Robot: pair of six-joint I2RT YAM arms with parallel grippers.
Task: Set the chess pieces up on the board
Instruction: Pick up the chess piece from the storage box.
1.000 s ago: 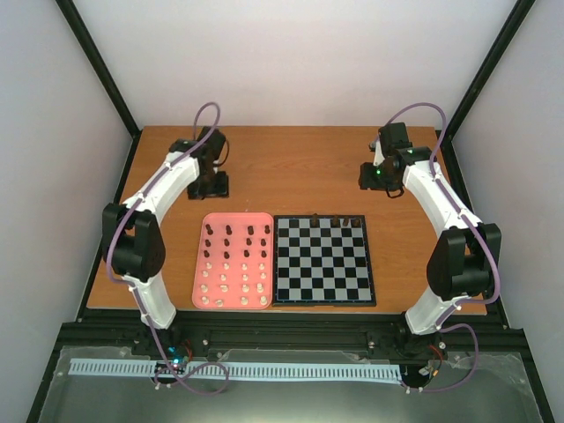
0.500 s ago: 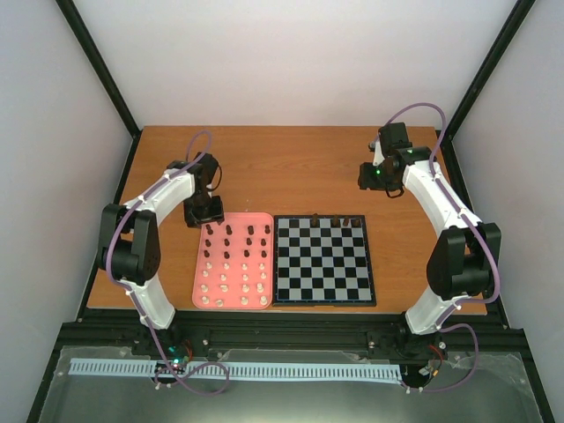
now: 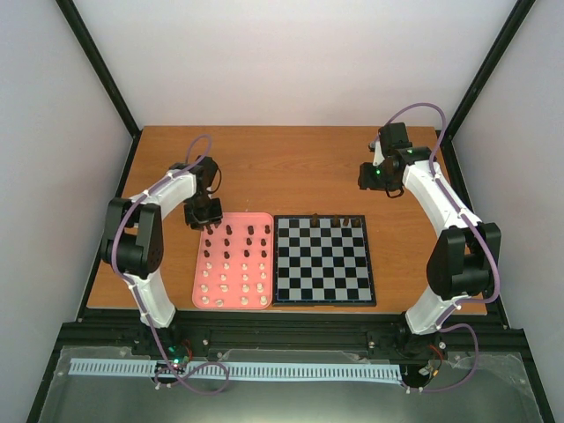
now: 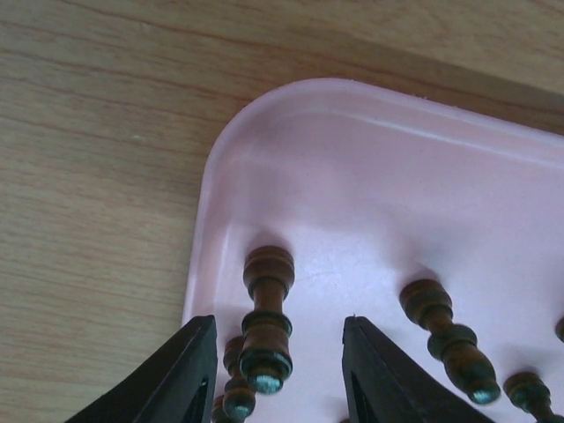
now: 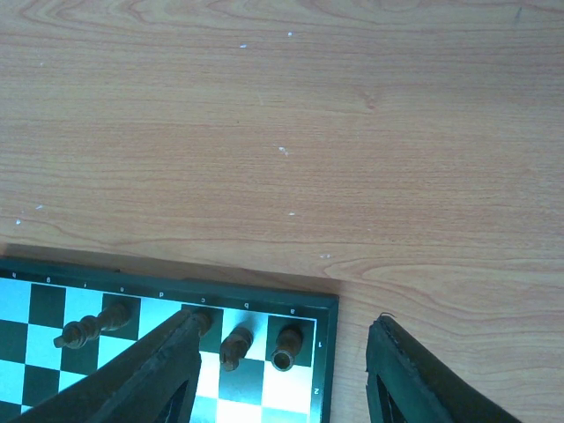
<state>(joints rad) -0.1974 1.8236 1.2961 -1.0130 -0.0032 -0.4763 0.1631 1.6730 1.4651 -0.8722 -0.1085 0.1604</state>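
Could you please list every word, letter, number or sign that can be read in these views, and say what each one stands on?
"a", "b", "c", "d": small pale letters on the thin black border of the black and pale grey chequered chessboard, in the right wrist view.
"1", "2": on the same border, down its right side.
Letters further left on that border: too small to read.
Top and left wrist views: no readable text.

Top external: fixed, high behind the arm bases, looking down and forward; takes in the whole counter (image 3: 291,167) from far off.
Left wrist: aimed down, very close, on the far-left corner of the tray (image 4: 352,141); the same corner shows small in the top view.
Right wrist: higher, aimed down at bare counter and the far-right corner of the board (image 5: 167,288), shared with the top view.
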